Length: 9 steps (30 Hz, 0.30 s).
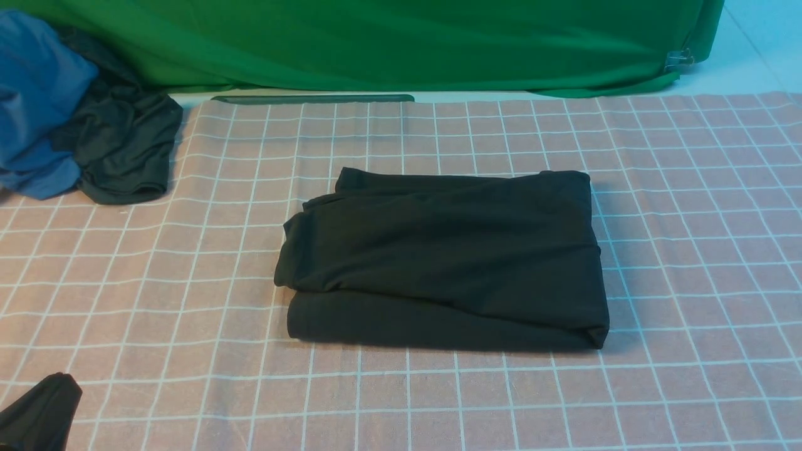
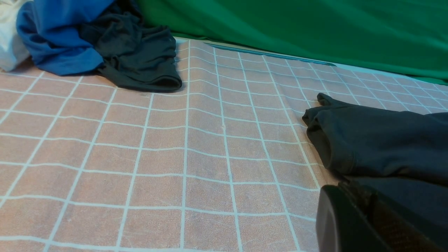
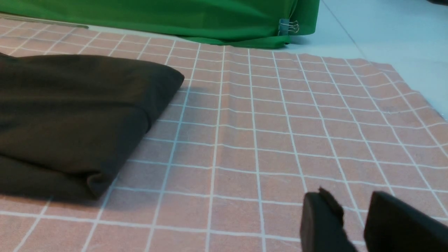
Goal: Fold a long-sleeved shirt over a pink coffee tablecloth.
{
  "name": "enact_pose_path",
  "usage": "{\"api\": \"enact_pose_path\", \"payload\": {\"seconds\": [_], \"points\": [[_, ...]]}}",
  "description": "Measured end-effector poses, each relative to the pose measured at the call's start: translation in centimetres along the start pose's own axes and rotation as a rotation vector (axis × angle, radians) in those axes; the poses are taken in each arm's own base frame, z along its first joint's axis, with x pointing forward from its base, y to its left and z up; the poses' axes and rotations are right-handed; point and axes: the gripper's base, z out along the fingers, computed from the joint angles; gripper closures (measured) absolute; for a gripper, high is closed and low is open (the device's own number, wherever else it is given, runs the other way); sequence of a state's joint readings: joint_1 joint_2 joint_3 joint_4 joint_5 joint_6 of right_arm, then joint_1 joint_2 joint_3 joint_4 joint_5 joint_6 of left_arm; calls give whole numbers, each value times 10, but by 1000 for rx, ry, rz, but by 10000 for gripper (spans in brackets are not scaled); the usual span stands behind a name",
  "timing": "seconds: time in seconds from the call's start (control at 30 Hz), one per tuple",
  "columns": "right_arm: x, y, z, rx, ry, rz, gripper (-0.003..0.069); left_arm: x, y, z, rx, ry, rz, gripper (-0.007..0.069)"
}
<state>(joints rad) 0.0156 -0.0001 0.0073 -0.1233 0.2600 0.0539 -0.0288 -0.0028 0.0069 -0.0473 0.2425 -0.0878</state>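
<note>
Low at the near edge, the right hand [image 3: 353, 224] hovers over the pink coffee tablecloth [image 3: 280, 140] with its jaws partly apart, gripping nothing. Across from it, the left hand [image 2: 353, 224] is closed and empty, just beside the long-sleeved shirt [image 1: 448, 257], which lies folded into a rectangle mid-cloth. Farther off sit a dark grey garment [image 1: 128, 147], a blue garment [image 1: 37, 100] and a green cloth [image 1: 388, 37].
</note>
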Motion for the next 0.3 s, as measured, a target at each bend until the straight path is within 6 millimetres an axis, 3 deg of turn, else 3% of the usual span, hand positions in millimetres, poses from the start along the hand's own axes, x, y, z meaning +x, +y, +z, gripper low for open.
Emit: {"api": "enact_pose_path", "payload": {"seconds": [0.3], "points": [[0,0,0,0,0,3,422,0,0,0,0,0,0,610]]}}
